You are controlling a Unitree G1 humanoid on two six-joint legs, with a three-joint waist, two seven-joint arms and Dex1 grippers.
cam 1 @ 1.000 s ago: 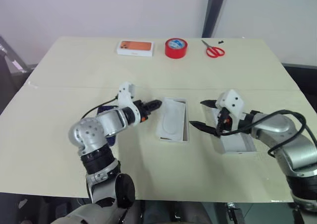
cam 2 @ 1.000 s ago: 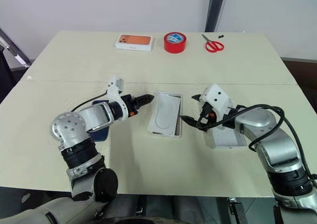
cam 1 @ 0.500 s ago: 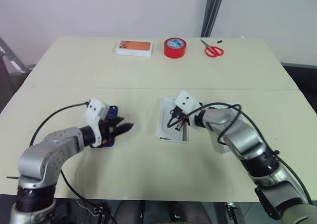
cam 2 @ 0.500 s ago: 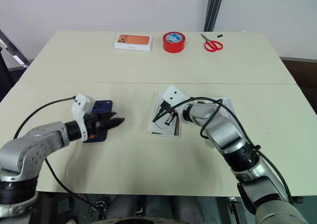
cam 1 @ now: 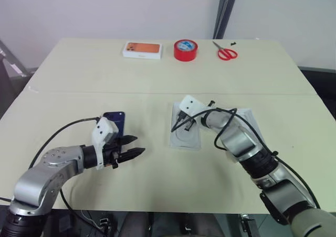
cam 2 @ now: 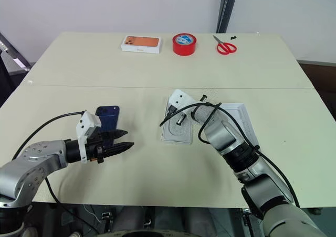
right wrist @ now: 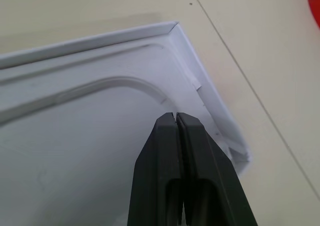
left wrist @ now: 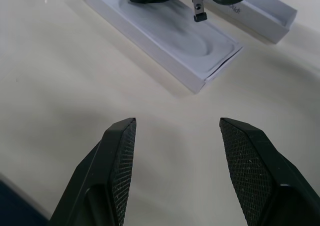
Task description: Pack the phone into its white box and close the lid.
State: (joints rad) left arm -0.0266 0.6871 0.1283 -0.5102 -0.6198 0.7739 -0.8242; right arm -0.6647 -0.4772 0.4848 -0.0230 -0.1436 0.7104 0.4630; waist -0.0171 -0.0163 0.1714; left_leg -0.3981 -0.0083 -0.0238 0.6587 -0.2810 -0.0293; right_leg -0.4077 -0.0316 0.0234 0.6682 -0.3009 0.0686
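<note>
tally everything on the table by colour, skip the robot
white: 4: white box, flat white insert, lid, closed white box with orange picture top
red: 2: tape roll, scissors
dark blue: 1: phone
black: 1: small thing by the scissors
total: 8

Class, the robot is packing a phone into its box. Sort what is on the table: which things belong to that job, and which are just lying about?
Belongs to the job:
phone
white box
lid

Just lying about:
orange-topped box
red tape roll
scissors
small black thing
</note>
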